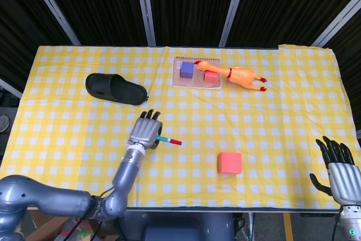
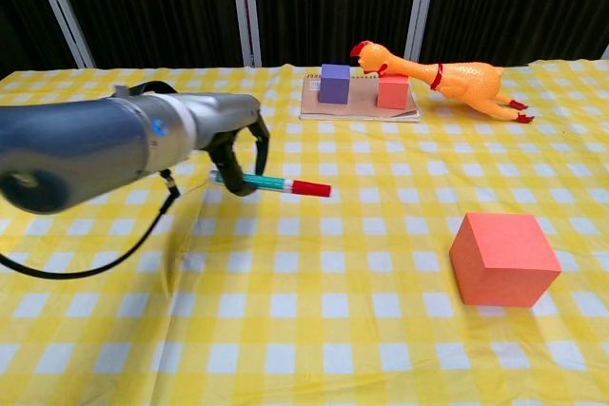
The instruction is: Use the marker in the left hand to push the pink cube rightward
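The pink cube (image 1: 229, 162) (image 2: 503, 259) sits on the checked cloth at the front right of centre, touching nothing. My left hand (image 1: 145, 135) (image 2: 234, 152) grips a teal marker with a red cap (image 1: 168, 140) (image 2: 276, 183), held level above the cloth with the cap pointing right. The marker tip is well left of the cube, a wide gap between them. My right hand (image 1: 337, 167) hangs at the table's front right corner, fingers apart and holding nothing; the chest view does not show it.
A black slipper (image 1: 115, 89) (image 2: 160, 116) lies at the back left. At the back centre a notebook (image 1: 196, 80) (image 2: 359, 107) carries a purple block (image 1: 187, 69) and a small red block (image 1: 211, 75), with a rubber chicken (image 1: 242, 75) (image 2: 441, 74) beside it.
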`<state>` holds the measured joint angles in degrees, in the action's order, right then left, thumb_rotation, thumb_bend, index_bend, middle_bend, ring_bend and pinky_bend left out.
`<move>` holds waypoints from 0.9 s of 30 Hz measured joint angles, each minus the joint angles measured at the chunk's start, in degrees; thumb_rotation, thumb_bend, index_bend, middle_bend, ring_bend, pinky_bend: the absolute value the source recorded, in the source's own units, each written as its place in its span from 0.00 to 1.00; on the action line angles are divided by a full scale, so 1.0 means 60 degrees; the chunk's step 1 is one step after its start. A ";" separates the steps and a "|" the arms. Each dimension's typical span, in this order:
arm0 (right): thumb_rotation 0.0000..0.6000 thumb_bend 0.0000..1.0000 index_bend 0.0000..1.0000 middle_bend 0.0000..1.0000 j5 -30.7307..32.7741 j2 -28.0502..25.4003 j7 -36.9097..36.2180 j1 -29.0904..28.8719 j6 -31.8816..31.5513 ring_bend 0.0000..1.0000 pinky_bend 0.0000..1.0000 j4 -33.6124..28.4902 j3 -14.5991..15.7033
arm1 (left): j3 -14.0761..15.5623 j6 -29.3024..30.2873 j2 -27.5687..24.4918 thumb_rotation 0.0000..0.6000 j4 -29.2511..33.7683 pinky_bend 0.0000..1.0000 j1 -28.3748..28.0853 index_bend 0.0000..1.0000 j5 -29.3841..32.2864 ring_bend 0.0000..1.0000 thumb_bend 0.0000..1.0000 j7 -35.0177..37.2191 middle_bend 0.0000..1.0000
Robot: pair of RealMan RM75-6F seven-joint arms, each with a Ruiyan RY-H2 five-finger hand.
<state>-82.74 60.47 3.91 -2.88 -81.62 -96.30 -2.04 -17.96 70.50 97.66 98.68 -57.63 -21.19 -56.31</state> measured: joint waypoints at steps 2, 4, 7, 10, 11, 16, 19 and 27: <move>1.00 0.38 0.00 0.00 0.0024 0.0000 0.0014 -0.0005 0.0017 0.00 0.00 -0.0021 -0.0007 | 0.0331 -0.0025 -0.0584 1.00 0.0276 0.10 0.0367 0.53 -0.0264 0.00 0.48 0.0276 0.08; 1.00 0.38 0.00 0.00 0.0044 0.0001 0.0024 -0.0010 0.0031 0.00 0.00 -0.0034 -0.0013 | 0.0701 -0.0077 -0.1139 1.00 0.0491 0.10 0.0737 0.52 -0.0579 0.00 0.48 0.0588 0.08; 1.00 0.38 0.00 0.00 0.0033 0.0012 0.0053 -0.0018 0.0026 0.00 0.00 -0.0052 -0.0022 | 0.1271 -0.0209 -0.1821 1.00 0.0674 0.10 0.1261 0.52 -0.1119 0.00 0.48 0.1096 0.08; 1.00 0.38 0.00 0.00 0.0026 0.0025 0.0079 -0.0023 0.0026 0.00 0.00 -0.0059 -0.0023 | 0.1727 -0.0352 -0.2297 1.00 0.0753 0.10 0.1685 0.51 -0.1507 0.00 0.48 0.1546 0.08; 1.00 0.38 0.00 0.00 0.0023 0.0032 0.0094 -0.0026 0.0025 0.00 0.00 -0.0057 -0.0025 | 0.1832 -0.0390 -0.2397 1.00 0.0757 0.10 0.1788 0.50 -0.1608 0.00 0.48 0.1671 0.08; 1.00 0.38 0.00 0.00 -0.0008 0.0068 0.0126 -0.0041 0.0003 0.00 0.00 -0.0036 -0.0041 | 0.2265 -0.0562 -0.2674 1.00 0.0627 0.08 0.2291 0.41 -0.2201 0.00 0.43 0.2369 0.06; 1.00 0.38 0.00 0.00 -0.0026 0.0077 0.0141 -0.0049 0.0012 0.00 0.00 -0.0027 -0.0034 | 0.2463 -0.0633 -0.2779 1.00 0.0457 0.06 0.2533 0.38 -0.2421 0.00 0.37 0.2723 0.03; 1.00 0.38 0.00 0.00 0.0005 0.0069 0.0131 -0.0065 0.0060 0.00 0.00 -0.0032 -0.0036 | 0.2621 -0.0544 -0.3195 1.00 0.0401 0.03 0.3081 0.14 -0.3156 0.00 0.23 0.3661 0.00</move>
<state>-82.71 60.88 4.69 -3.27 -81.26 -96.49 -2.26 -2.24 67.24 78.49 101.08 -39.15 -40.12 -34.34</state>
